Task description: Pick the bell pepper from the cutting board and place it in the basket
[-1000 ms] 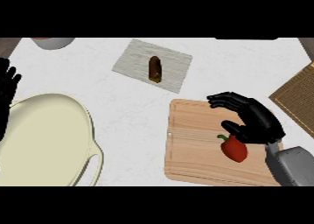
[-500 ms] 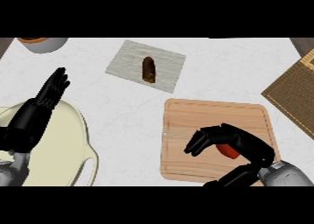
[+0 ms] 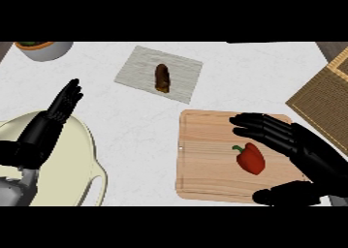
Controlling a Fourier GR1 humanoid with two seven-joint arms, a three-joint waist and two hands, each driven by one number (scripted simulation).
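Head view showed the right hand (image 3: 305, 150) spread open over the cutting board (image 3: 205, 164), the bell pepper (image 3: 251, 158) lying just left of its palm, ungrasped. Closing round it came next, then carrying it right to the basket (image 3: 326, 104). The left hand (image 3: 44, 131) rested open.

I see a red bell pepper (image 3: 251, 159) with green stem on a light wood-grain cutting board (image 3: 205, 160). Tan woven basket (image 3: 326, 104). White, faintly marbled table (image 3: 248, 77). Grey cloth (image 3: 144, 72) under a brown item (image 3: 162, 78). Pale cream plate (image 3: 80, 160). Both hands black: left hand (image 3: 44, 133), right hand (image 3: 298, 150).
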